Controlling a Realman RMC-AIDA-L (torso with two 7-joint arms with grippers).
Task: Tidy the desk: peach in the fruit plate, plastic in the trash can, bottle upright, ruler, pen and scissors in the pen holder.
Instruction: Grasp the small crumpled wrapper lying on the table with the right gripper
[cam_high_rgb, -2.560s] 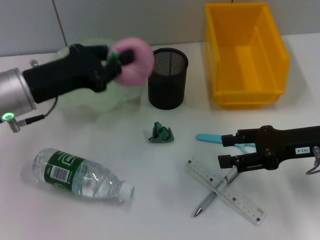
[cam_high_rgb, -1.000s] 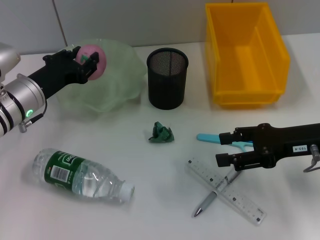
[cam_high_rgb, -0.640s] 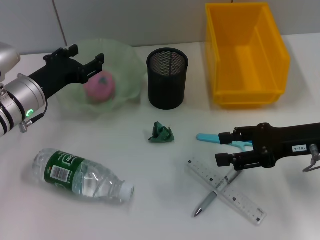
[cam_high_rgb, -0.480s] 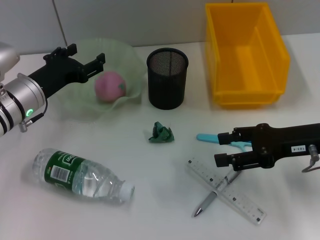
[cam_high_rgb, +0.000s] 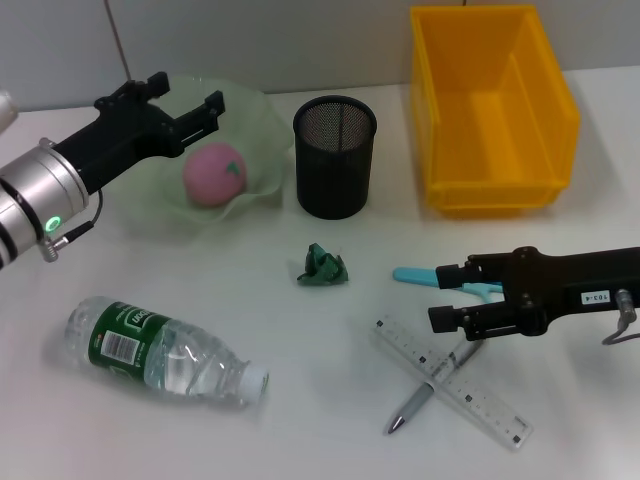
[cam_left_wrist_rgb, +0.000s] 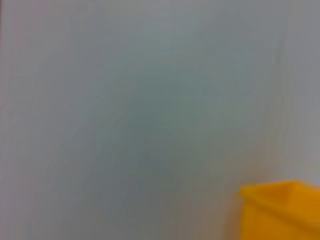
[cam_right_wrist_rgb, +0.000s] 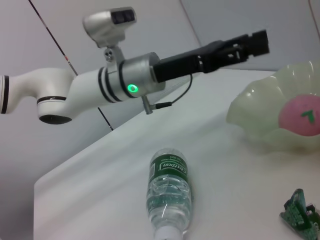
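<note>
Since half a second ago my left gripper (cam_high_rgb: 187, 100) has lifted slightly over the fruit plate (cam_high_rgb: 255, 115), fingers spread and empty, while the peach (cam_high_rgb: 212, 175) has settled inside that plate. My right wrist view shows the peach's green stem mark, whereas my left wrist view shows only wall and a corner of the trash can (cam_left_wrist_rgb: 280, 207). Right of the plate, the pen holder (cam_high_rgb: 335, 157) stands. My right gripper (cam_high_rgb: 440, 298) hovers, fingers parted, beside the scissors (cam_high_rgb: 420, 277).
</note>
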